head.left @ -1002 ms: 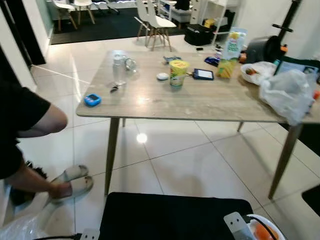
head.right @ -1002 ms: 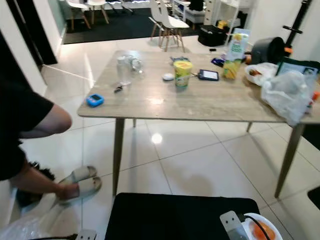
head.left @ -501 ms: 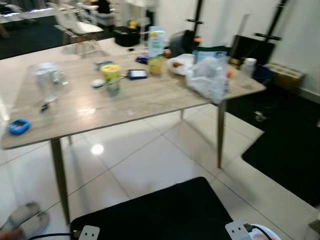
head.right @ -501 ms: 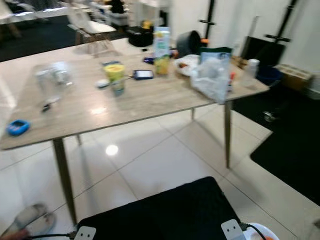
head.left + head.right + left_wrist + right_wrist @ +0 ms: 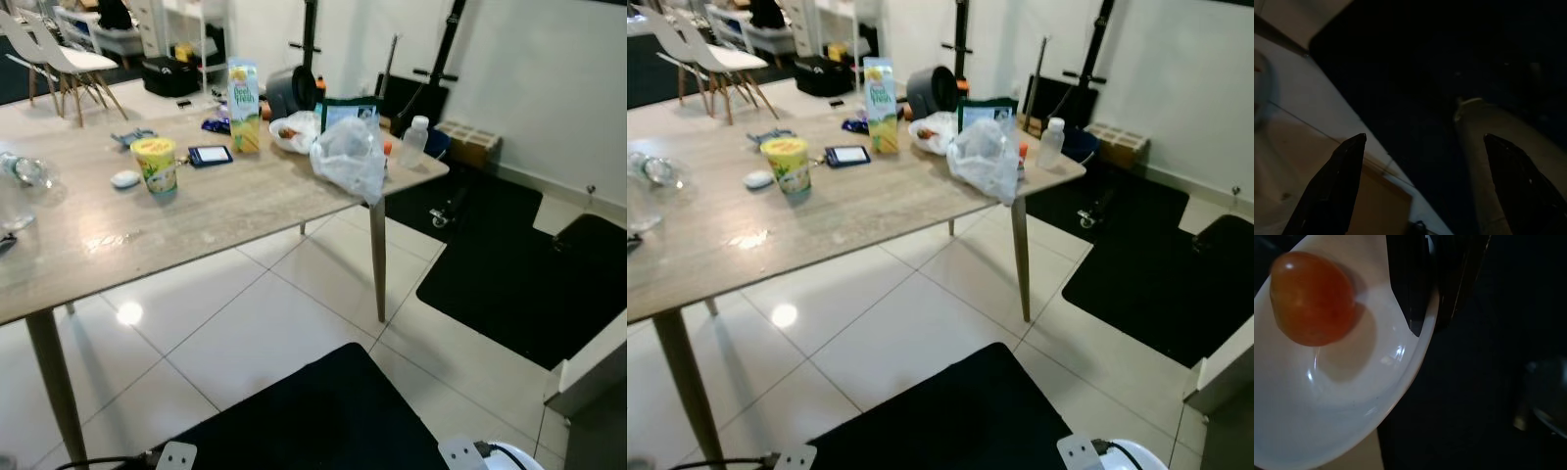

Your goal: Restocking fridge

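**White bowl with a tomato held at the rim, wooden counter ahead**

The right gripper [image 5: 1425, 308] is closed on the rim of a white bowl [image 5: 1352, 396], one finger inside and one outside. A single orange-red tomato [image 5: 1311, 298] lies inside the bowl, near the rim and close to the fingers. In the head views, the bowl's edge peeks in at 5 o'clock. The left gripper [image 5: 1422, 186] hangs with its fingers spread apart and nothing between them, over dark shade and pale floor.

Ahead, a long wooden counter [image 5: 225, 201] on slim legs runs from 9 o'clock towards 1 o'clock. On it stand a yellow cup [image 5: 155, 163], a juice carton [image 5: 242, 106], a dark phone [image 5: 210, 154], a crumpled clear plastic bag [image 5: 350, 162] at the far corner and a small bottle [image 5: 415, 141] beside it. The floor is glossy white tile [image 5: 284, 323], with black mats [image 5: 509, 264] at 3 o'clock. White chairs [image 5: 61, 61] stand at 11 o'clock.
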Motion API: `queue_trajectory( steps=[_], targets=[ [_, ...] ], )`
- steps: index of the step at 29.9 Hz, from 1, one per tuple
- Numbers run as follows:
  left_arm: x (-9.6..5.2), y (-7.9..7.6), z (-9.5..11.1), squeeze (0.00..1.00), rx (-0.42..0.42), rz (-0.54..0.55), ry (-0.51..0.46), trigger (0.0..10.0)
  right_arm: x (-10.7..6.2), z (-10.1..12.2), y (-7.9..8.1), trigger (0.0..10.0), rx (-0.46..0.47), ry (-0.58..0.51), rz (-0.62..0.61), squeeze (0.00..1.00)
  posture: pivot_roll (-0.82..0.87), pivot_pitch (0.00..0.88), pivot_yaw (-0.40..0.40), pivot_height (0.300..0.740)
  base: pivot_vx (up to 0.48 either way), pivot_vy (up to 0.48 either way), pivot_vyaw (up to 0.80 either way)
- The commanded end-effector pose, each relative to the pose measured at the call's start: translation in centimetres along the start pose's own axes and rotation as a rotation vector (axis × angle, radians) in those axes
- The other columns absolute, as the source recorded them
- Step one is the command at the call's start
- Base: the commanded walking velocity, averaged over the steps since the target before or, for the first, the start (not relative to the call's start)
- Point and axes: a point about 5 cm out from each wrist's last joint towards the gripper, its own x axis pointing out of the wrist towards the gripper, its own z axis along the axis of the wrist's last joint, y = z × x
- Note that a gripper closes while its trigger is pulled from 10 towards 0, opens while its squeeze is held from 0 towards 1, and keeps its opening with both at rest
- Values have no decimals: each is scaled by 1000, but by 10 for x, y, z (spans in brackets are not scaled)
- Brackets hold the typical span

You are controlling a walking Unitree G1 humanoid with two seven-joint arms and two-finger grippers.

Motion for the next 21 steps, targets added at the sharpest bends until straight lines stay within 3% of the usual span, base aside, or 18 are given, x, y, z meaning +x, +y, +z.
queue_trajectory(
  steps=[1,21],
  targets=[
    [0,-1,2,0,13,-5,-4,10000,0,-3,-3,10000,10,3,-15,0,84,0,-3,740,0,0,-781],
    [1,-1,4,0,20,-3,-8,10000,0,-4,-4,10000,-2,4,-13,0,83,0,-10,740,0,0,-785]
  ],
)
